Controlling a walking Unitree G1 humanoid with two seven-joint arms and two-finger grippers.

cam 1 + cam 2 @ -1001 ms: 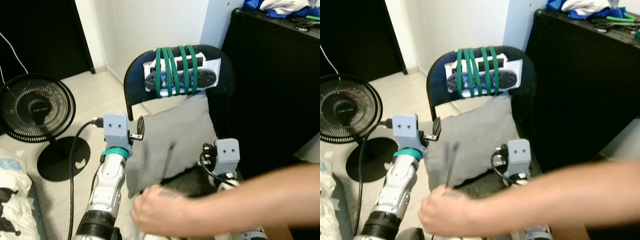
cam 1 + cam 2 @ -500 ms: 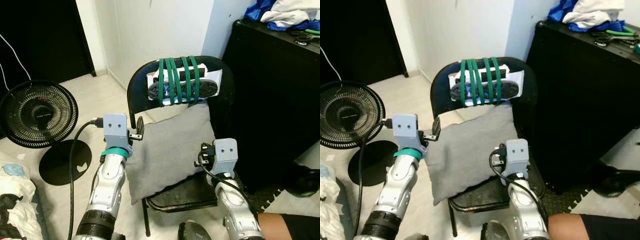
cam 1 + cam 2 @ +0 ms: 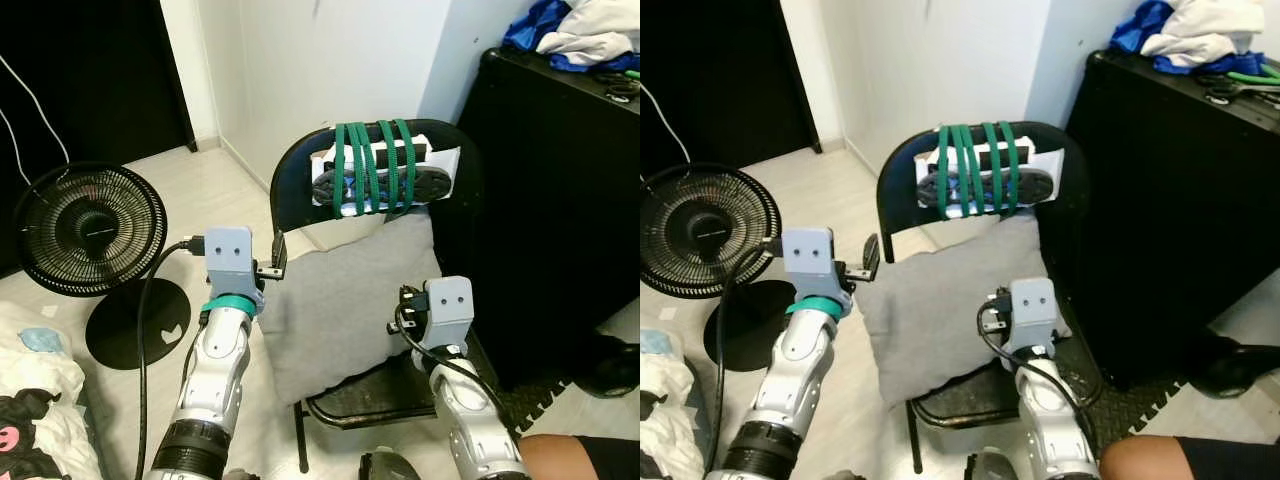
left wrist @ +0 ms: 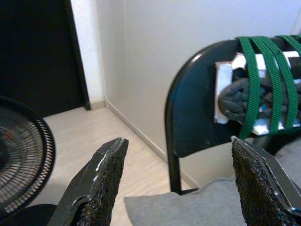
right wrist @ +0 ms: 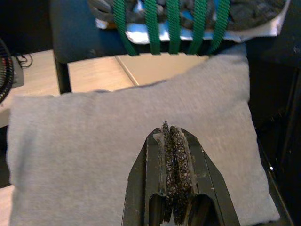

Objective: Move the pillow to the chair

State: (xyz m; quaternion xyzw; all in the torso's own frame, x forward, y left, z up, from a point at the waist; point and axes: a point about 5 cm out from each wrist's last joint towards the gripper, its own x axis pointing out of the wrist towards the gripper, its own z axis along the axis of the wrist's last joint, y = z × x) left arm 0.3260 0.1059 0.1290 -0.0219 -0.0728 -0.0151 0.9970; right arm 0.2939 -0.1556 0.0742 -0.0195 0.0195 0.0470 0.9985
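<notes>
Pillow (image 3: 345,300), grey: propped on the chair (image 3: 300,180) seat, leaned against the backrest, long axis running left to right, its near edge partly hidden behind the right tool (image 5: 173,162). Right tool: clenched, empty, just above the pillow. Left tool (image 4: 181,181): released, held at the pillow's left corner.

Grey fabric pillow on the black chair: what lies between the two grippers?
The grey fabric pillow spans that gap, leaning on the black chair, with the left gripper at one edge and the right gripper at the other, per the left eye view.
</notes>
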